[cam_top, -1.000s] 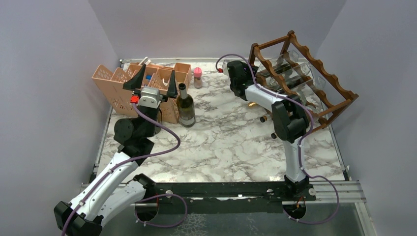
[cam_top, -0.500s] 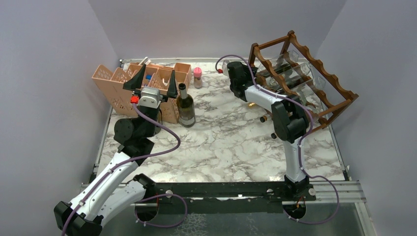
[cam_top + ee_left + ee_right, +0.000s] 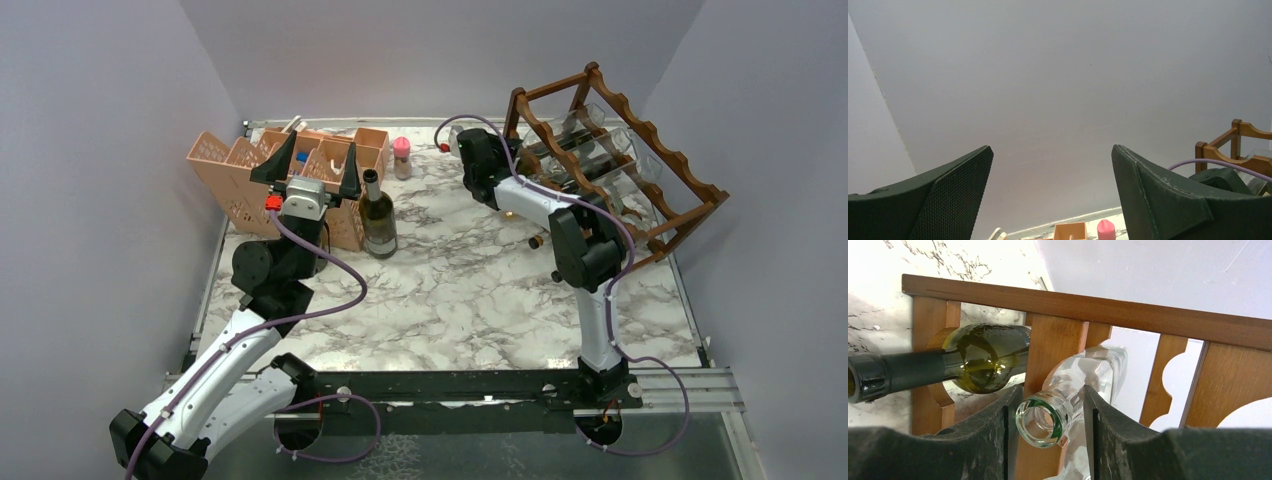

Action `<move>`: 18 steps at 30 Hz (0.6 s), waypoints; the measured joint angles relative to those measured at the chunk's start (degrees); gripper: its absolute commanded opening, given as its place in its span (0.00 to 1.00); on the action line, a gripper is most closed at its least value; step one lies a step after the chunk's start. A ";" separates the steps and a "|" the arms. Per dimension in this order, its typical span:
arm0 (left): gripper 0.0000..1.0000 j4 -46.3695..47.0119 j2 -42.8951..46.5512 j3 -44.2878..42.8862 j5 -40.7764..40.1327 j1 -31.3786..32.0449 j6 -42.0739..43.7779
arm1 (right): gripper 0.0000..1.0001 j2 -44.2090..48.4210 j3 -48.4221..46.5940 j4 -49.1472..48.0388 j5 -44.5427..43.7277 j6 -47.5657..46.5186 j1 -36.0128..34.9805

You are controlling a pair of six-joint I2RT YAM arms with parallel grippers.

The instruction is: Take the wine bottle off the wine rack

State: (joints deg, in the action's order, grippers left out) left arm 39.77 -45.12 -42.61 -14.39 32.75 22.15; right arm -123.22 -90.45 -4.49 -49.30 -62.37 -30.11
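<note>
**Right arm at the rack.** The clear bottle (image 3: 1073, 390) lies on its side in the rack (image 3: 1098, 310), with its open mouth turned toward my right wrist camera and its neck poking out past an upright slat. From overhead, the rack stands at the far right of the marble counter (image 3: 470, 290).

My right end effector (image 3: 1050, 395) is up against the rack's left face, with one finger on either side of the bottle's neck and mouth. The fingers sit very close to the glass, but I cannot tell whether they are pressing on it or stopping just short.

Left of it in the same view, a green bottle (image 3: 983, 357) also lies in the rack, its dark-foiled neck jutting out over the counter.

At the far left of the counter sits a peach organiser (image 3: 225, 165), and a dark bottle (image 3: 377, 215) stands upright just beside its right end. A small pink-topped jar (image 3: 402, 155) stands farther back, between the organiser and the rack.

My left end effector (image 3: 1052, 150) is raised near the organiser. Its fingers are wide apart with nothing between them, and its camera faces the far wall.
</note>
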 measured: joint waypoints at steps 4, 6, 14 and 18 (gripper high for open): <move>0.94 0.00 0.00 0.00 0.00 0.00 0.00 | 0.21 0.00 0.22 -0.57 -0.44 -0.31 -0.13; 0.95 0.00 0.00 0.00 0.00 0.00 0.00 | 0.20 0.00 0.22 -0.59 -0.87 -0.31 -0.33; 0.95 0.00 0.02 0.00 0.00 0.00 0.00 | 0.04 -0.07 0.31 -1.44 -2.12 -0.72 -1.36; 0.95 0.00 0.02 0.00 0.00 0.00 0.00 | 0.01 -0.70 -0.55 -1.01 -3.21 -0.48 -1.75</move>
State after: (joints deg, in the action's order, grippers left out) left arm 39.77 -45.10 -42.61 -14.39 32.75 22.15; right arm -123.92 -91.00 -5.50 -52.51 -62.85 -31.86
